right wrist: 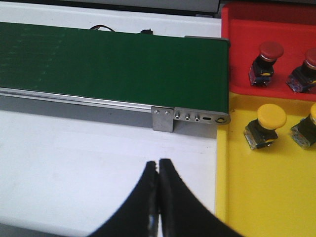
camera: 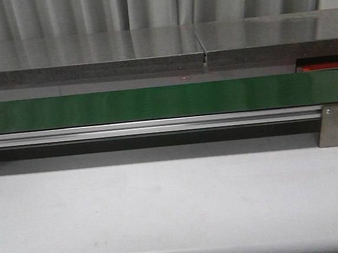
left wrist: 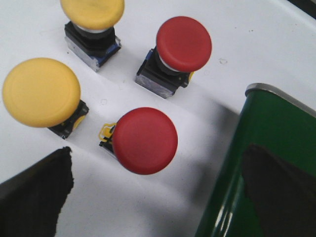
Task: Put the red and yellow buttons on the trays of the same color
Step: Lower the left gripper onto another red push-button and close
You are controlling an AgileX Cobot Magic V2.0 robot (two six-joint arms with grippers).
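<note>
**Sorting buttons beside the green belt**

Running across the white desk (camera: 176, 209) from its left edge to near its right edge, the long green belt (camera: 155, 102) carries nothing in the front view, and neither arm shows there. Only a sliver of the red tray (camera: 325, 68) peeks out behind the belt's right end, toward the far right corner of the desk.

Seen from the right wrist, the red tray (right wrist: 242, 44) and the yellow tray (right wrist: 261, 197) sit side by side, touching, just past the belt's end. Two red buttons (right wrist: 266, 61) (right wrist: 306, 71) stand upright in the red tray, and two yellow buttons (right wrist: 266, 126) (right wrist: 307, 128) stand in the yellow tray (the outer one of each pair is cut by the frame). The right gripper (right wrist: 159, 197) hangs over bare desk in front of the belt, its black fingers pressed together with nothing between them.

The left wrist camera looks down on four more buttons on the white surface beside the belt's rounded end: two yellow (left wrist: 42, 94) (left wrist: 93, 15) and two red (left wrist: 144, 140) (left wrist: 182, 44), all apart from one another. The left gripper (left wrist: 153, 197) has its fingers (left wrist: 37, 197) spread wide, gripping nothing, one hanging over the belt's end.
</note>
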